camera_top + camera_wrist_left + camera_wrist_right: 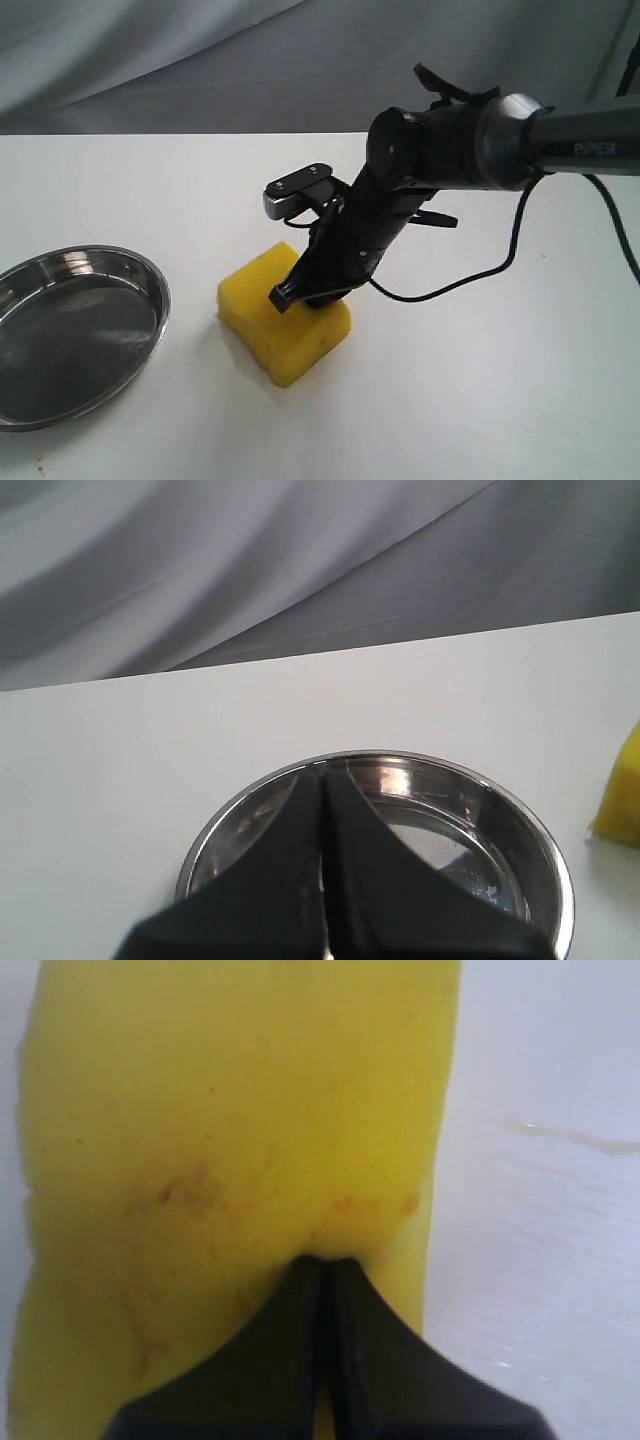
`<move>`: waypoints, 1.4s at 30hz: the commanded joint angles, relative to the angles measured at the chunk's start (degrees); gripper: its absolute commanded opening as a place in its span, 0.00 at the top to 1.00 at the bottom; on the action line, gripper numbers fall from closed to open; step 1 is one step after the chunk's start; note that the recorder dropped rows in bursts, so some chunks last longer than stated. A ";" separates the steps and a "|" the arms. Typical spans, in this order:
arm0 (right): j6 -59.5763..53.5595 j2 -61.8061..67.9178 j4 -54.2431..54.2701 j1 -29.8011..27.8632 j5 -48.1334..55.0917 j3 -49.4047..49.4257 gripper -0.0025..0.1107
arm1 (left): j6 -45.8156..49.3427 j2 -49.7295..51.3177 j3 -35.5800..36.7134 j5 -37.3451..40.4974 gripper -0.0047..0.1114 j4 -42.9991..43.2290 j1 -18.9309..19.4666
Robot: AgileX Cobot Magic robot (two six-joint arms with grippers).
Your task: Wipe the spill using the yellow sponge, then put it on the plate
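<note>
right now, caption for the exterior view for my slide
Right gripper, fingers shut, presses down on the yellow sponge; plate sits apart.

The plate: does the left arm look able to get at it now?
Probably yes. The left hand, shut, points at the plate from close by, with nothing between them; the yellow sponge lies apart from it.

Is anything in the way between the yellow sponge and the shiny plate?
No, nothing visible. Only white table lies between the yellow sponge and the plate. The right pincer presses on the sponge.
</note>
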 commanded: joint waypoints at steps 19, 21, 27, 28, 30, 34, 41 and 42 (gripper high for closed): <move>9.39 1.05 -9.04 2.28 0.06 0.32 0.98 | -0.07 -0.23 0.10 -0.42 0.96 -0.12 0.05; 10.18 1.05 -9.56 0.75 0.06 0.32 0.98 | -0.07 -0.23 0.10 -0.42 0.96 -0.12 0.05; 12.48 1.05 -10.41 -4.13 0.27 0.32 0.98 | -0.07 -0.23 0.10 -0.42 0.96 -0.12 0.05; 12.48 1.05 -10.41 -4.65 0.27 0.32 0.98 | -0.07 -0.23 0.10 -0.42 0.96 -0.12 0.05; 12.48 1.05 -10.41 -5.19 0.42 0.32 0.98 | -0.07 -0.23 0.10 -0.42 0.96 -0.12 0.05; 14.01 1.05 -10.41 -5.29 0.51 0.32 0.98 | -0.07 -0.23 0.10 -0.42 0.96 -0.12 0.05; 14.42 1.05 -9.92 -5.29 0.65 0.32 0.76 | -0.07 -0.23 0.10 -0.42 0.96 -0.12 0.05; 14.42 1.05 -9.92 -5.29 0.65 0.32 0.72 | -0.07 -0.23 0.10 -0.42 0.96 -0.12 0.05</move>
